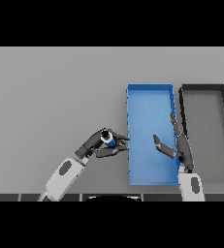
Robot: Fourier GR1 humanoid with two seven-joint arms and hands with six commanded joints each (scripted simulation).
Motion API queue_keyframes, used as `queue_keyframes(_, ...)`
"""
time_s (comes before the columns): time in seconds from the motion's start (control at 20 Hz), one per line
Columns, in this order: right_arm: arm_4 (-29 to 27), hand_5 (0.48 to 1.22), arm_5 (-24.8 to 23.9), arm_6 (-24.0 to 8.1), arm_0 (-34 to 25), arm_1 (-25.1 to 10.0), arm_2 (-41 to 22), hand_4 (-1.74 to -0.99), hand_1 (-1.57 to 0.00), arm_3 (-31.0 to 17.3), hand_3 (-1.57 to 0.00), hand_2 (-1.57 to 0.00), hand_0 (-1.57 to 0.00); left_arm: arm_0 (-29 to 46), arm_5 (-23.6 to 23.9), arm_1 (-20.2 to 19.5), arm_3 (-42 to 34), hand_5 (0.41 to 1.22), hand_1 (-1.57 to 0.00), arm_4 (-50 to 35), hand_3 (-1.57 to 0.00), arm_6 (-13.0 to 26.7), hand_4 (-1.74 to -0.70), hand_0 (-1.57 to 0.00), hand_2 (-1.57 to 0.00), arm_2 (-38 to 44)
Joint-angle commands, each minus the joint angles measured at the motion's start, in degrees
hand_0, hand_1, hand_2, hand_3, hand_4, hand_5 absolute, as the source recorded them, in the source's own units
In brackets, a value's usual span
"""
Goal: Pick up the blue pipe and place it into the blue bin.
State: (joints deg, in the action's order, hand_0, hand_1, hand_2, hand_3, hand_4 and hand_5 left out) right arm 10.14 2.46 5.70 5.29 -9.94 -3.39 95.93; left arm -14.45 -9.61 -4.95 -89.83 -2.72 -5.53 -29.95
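The blue pipe (pixel 108 141) is a short tube with a pale ring end, held in my left hand (pixel 98 145). The hand's fingers and thumb are curled round it, just left of the blue bin (pixel 149 97), and its fingertips reach the bin's left rim. My right hand (pixel 177 145) is open with straight fingers over the right side of the blue bin. The blue bin is a long rectangular tray right of the table's middle.
A dark bin (pixel 204 87) with a grey floor stands right of the blue bin, close beside it. Grey table (pixel 55 92) stretches to the left and back.
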Motion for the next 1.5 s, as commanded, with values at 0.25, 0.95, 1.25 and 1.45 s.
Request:
queue_keyframes(0.25,2.90,0.643,-3.30,1.62,4.51,1.75,-1.14,-1.139,0.00,4.43,0.00,0.00,0.00,1.25,-0.80,0.87,-1.48,1.220,-1.57,2.01,-1.57,2.29,-1.47,-1.57,-1.57,-0.12)
queue_keyframes(0.95,-16.23,0.577,10.20,-15.66,4.10,-3.67,-4.42,-1.237,-0.01,24.79,0.00,-0.11,0.00,1.62,-4.84,3.47,-0.64,1.221,-1.57,4.44,-1.57,2.32,-1.47,-1.57,-1.57,2.19)
queue_keyframes(1.25,-17.68,0.558,14.26,-25.92,-9.25,-6.32,-10.27,-1.291,0.00,25.03,0.00,-0.07,0.00,1.39,-5.78,4.34,-1.04,1.221,-1.57,5.59,-1.57,3.69,-1.47,-1.57,-1.57,3.21)
queue_keyframes(1.45,-18.92,0.560,15.79,-29.25,-17.76,-5.30,-14.13,-1.300,0.00,24.18,0.00,-0.04,0.00,0.91,-6.80,5.05,-0.35,1.221,-1.57,6.47,-1.57,3.07,-1.47,-1.57,-1.57,4.05)
